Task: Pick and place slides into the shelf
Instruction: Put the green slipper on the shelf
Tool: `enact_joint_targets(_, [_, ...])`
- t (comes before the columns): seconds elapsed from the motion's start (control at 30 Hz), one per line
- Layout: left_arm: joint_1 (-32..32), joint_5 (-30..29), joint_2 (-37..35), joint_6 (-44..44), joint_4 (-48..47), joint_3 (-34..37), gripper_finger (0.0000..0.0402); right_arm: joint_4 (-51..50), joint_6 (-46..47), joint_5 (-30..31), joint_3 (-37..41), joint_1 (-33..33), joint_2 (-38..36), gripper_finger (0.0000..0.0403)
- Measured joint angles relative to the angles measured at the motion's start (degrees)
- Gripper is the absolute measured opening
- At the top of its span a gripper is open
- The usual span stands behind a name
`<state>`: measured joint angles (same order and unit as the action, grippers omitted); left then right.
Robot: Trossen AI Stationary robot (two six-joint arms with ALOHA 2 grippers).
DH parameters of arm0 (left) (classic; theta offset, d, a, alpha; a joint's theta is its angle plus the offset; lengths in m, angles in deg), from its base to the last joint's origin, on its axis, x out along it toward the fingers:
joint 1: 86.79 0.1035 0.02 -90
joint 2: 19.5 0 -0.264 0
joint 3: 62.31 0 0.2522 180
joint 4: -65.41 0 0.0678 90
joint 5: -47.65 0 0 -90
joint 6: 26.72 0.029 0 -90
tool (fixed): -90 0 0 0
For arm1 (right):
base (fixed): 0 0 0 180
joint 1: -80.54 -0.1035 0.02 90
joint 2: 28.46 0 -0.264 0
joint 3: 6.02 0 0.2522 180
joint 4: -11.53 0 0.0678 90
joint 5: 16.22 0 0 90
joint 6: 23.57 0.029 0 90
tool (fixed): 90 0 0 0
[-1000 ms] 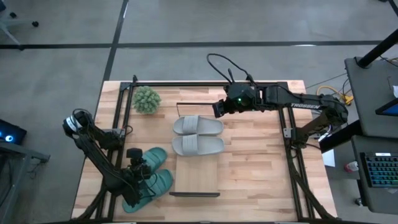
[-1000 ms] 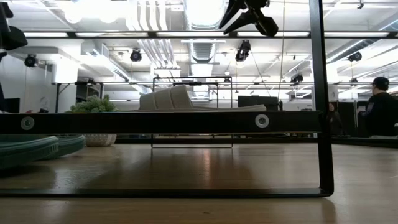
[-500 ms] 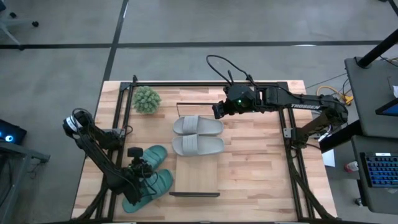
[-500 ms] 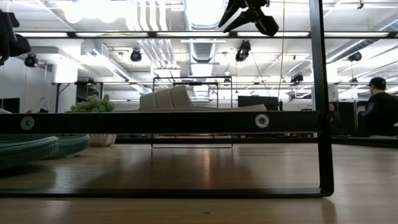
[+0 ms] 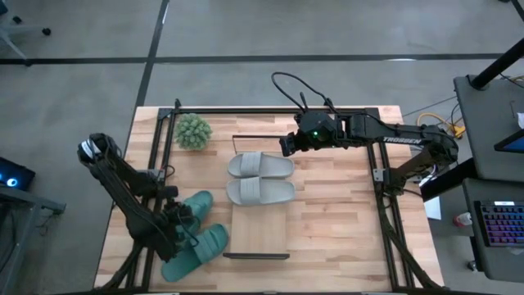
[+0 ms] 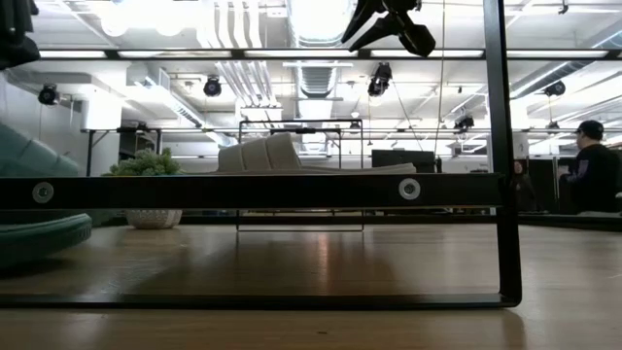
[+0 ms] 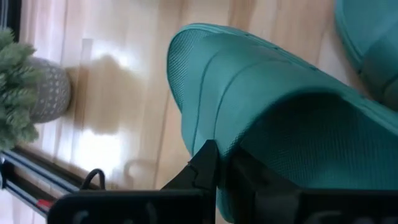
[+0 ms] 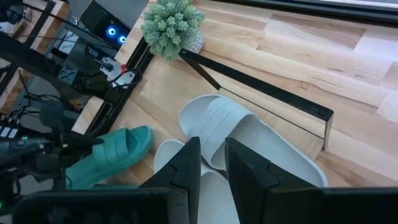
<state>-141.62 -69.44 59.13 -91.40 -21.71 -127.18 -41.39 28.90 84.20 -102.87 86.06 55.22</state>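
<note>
Left gripper (image 5: 182, 223), seen from the high view, sits at about eight o'clock on the wooden table (image 5: 344, 221), its fingers pinched together on the edge of one teal-green slide (image 5: 193, 206), which is tilted beside the arm; the second teal-green slide (image 5: 196, 251) lies flat just toward six o'clock of it, the two close together. Right gripper (image 5: 285, 145) hangs at about one o'clock over the far end of the shelf (image 5: 260, 231), its jaws only a narrow gap apart and holding nothing. On the shelf's pale plank the two light grey slides (image 5: 260, 179) lie side by side, touching, filling the half toward twelve o'clock, while the six o'clock half is bare wood between thin black end frames. A small spiky green potted plant (image 5: 192, 131) stands at eleven o'clock. From the low view, the lifted teal slide (image 6: 29, 157) shows at nine o'clock above the black frame bar, the other (image 6: 44, 236) rests flat on the table below it, the grey pair (image 6: 260, 154) sits on the shelf in the distance, and a seated person (image 6: 593, 175) is in the room at three o'clock. From the left wrist view, dark fingers (image 7: 205, 168) clamp the rim of the teal slide (image 7: 280, 124), whose soft surface is finely textured, with a wide rounded strap. From the right wrist view, narrowly parted fingers (image 8: 186, 165) hover above the smooth grey slides (image 8: 236, 137), apart from them.
</note>
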Motion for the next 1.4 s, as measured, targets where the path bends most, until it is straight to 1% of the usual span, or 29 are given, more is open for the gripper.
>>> enact_joint_targets(0.17, [0.0, -0.1, -3.4, -1.0, -1.3, 0.0, 0.0001, 0.0, 0.0, 0.2, 0.0, 0.0, 0.0, 0.0066])
enact_joint_targets(0.37, [0.0, -0.2, -5.0, -1.0, -4.9, -0.8, 0.0, 0.1, -0.4, 0.2, 0.0, 0.1, 0.0, 0.0066])
enact_joint_targets(0.5, [0.0, -0.5, -5.7, -1.0, -9.6, -2.9, 0.0, 0.1, 0.3, 0.2, 0.0, 0.1, 0.0, 0.0066])
enact_joint_targets(0.63, [0.0, -2.9, -5.7, -0.1, -16.3, -6.6, 0.0, 0.6, 1.1, 0.2, 0.0, 0.1, 0.0, 0.0066])
enact_joint_targets(0.77, [1.3, -5.6, -5.8, 7.9, -16.5, -10.4, 0.0, 1.4, 2.1, -0.5, 0.1, 0.4, 0.0, 0.0066])
enact_joint_targets(0.87, [3.1, -8.0, -5.7, 12.9, -16.6, -12.8, 0.0, 3.0, 2.1, -3.0, 0.1, 0.9, 0.0, 0.0066])
enact_joint_targets(1.07, [7.7, -11.5, -5.7, 21.2, -16.7, -15.6, 0.0, 5.4, 2.9, -6.1, 0.1, 1.3, 0.0, 0.0066])
enact_joint_targets(1.27, [12.4, -16.7, -5.7, 31.3, -16.7, -18.5, 0.0, 5.5, 3.7, -8.1, 0.1, 1.4, 0.0, 0.0066])
enact_joint_targets(1.4, [15.5, -20.0, -5.7, 36.9, -16.7, -20.9, 0.0, 5.7, 3.7, -10.5, 0.1, 1.8, 0.0, 0.0066])
